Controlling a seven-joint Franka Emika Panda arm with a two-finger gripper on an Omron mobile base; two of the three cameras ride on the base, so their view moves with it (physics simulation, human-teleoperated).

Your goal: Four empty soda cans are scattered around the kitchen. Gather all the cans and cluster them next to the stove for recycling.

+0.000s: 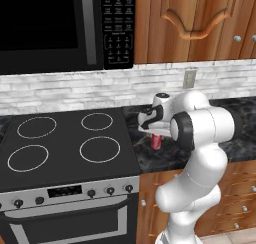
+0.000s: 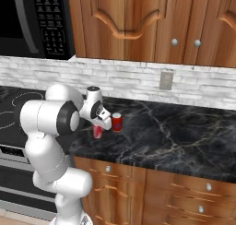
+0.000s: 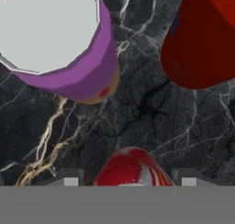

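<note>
My gripper (image 1: 154, 132) hangs over the black counter (image 2: 175, 132) just right of the stove (image 1: 65, 138). A red soda can (image 3: 131, 168) stands upright on the counter between its fingertips (image 3: 69, 180), which flank it with a narrow gap, so the gripper is open. That same can (image 1: 156, 142) shows below the hand from the left, and below the gripper (image 2: 98, 125) as a red can (image 2: 97, 132) from the right. A second red can (image 2: 117, 122) stands close beside it, also upright (image 3: 197, 39). A pink-purple can (image 3: 69, 58) with a silver top stands next to them.
A black microwave (image 1: 50, 28) hangs above the stove. Brown wood cabinets (image 2: 133, 21) run along the wall over the counter, with an outlet (image 2: 166, 80) on the white brick. The counter stretches far to the right of the cans.
</note>
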